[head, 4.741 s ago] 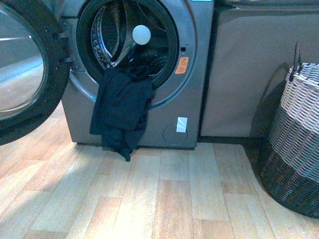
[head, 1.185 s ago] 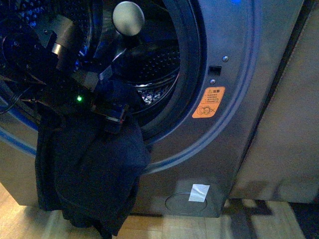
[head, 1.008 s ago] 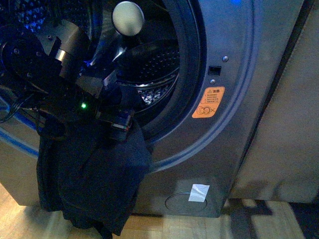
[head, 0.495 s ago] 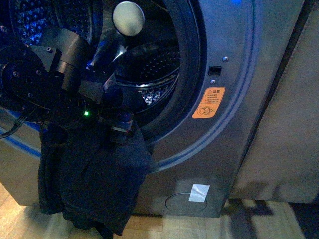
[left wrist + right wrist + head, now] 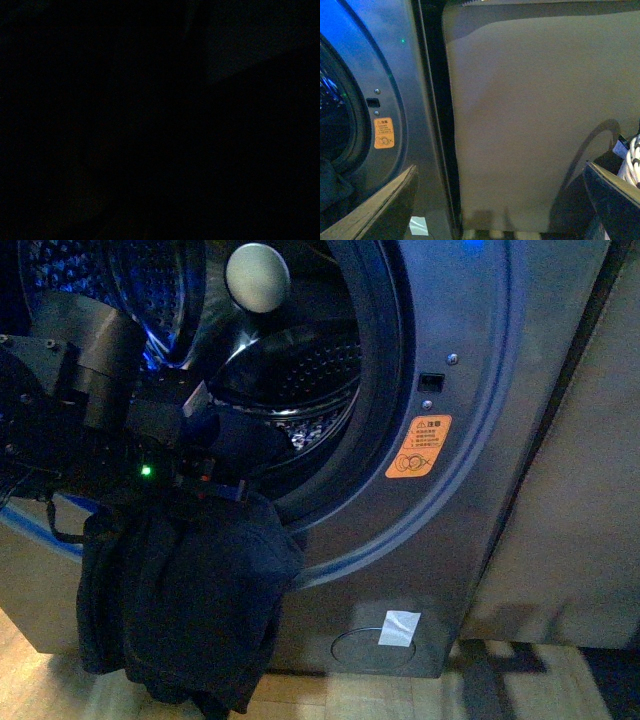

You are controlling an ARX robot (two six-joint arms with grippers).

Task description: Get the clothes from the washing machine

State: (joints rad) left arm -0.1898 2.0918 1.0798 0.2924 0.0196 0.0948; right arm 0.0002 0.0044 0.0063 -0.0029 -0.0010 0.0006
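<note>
The dark navy clothes hang limp over the lower rim of the washing machine's porthole, down its grey front. My left gripper reaches in from the left at the porthole's lower rim and is shut on the top of the clothes. The perforated steel drum is open behind it. The orange sticker sits right of the porthole. The left wrist view is dark. My right gripper is open and empty, facing the washing machine's right side and a beige panel.
A pale round knob shows at the porthole's top. A white label is low on the washer's front. A beige cabinet panel stands to the right. Wooden floor runs below. A woven basket's edge shows in the right wrist view.
My left arm has swung left at the porthole's rim, keeping hold of the clothes. The garment's top has bunched slightly. The camera has stayed close to the washer.
</note>
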